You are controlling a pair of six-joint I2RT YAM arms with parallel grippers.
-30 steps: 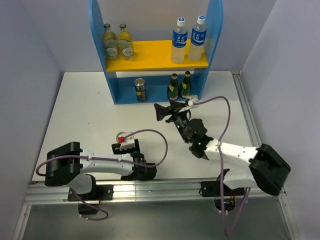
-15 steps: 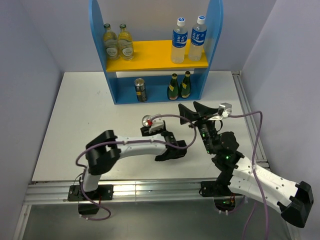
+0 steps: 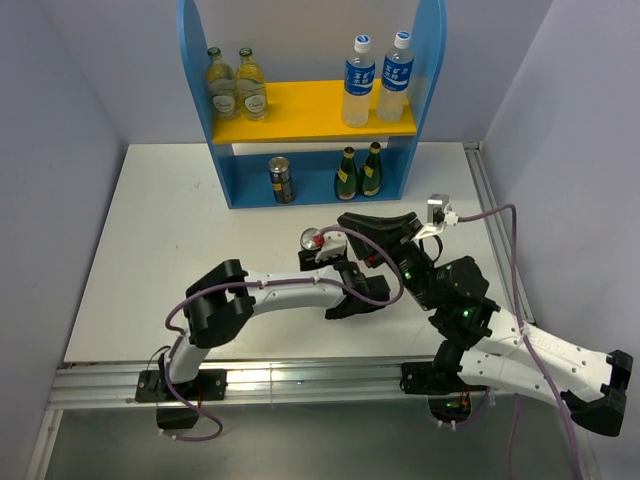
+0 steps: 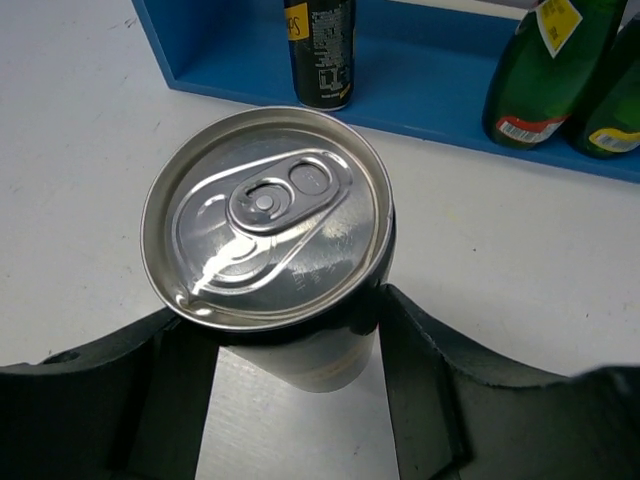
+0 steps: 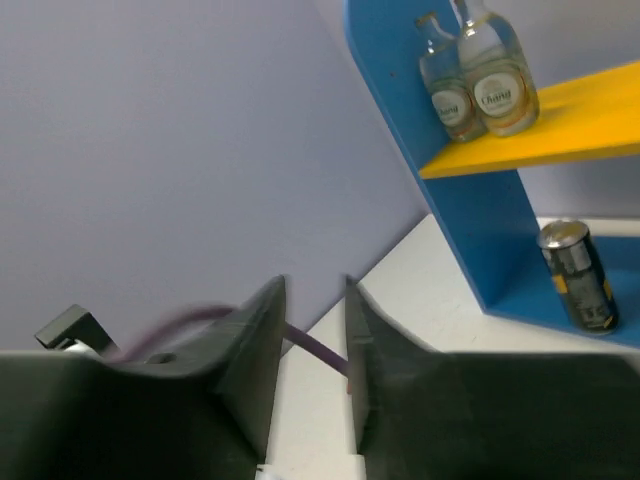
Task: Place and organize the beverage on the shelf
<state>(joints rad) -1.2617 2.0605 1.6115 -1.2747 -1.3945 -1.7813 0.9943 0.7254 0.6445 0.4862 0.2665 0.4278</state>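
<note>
On bench (image 3: 170,220) near shelf (image 3: 300,112), L gripper (image 4: 285,320) jaws clamp a drink can (image 4: 265,235); R gripper (image 5: 313,295) jaws nearly closed.

At 2 o'clock the shelf (image 5: 450,200) is seen, two clear bottles (image 5: 480,75) stood on its yellow board (image 5: 560,130), a dark can (image 5: 578,275) below; the right gripper (image 5: 313,300), almost closed, at 6.
</note>
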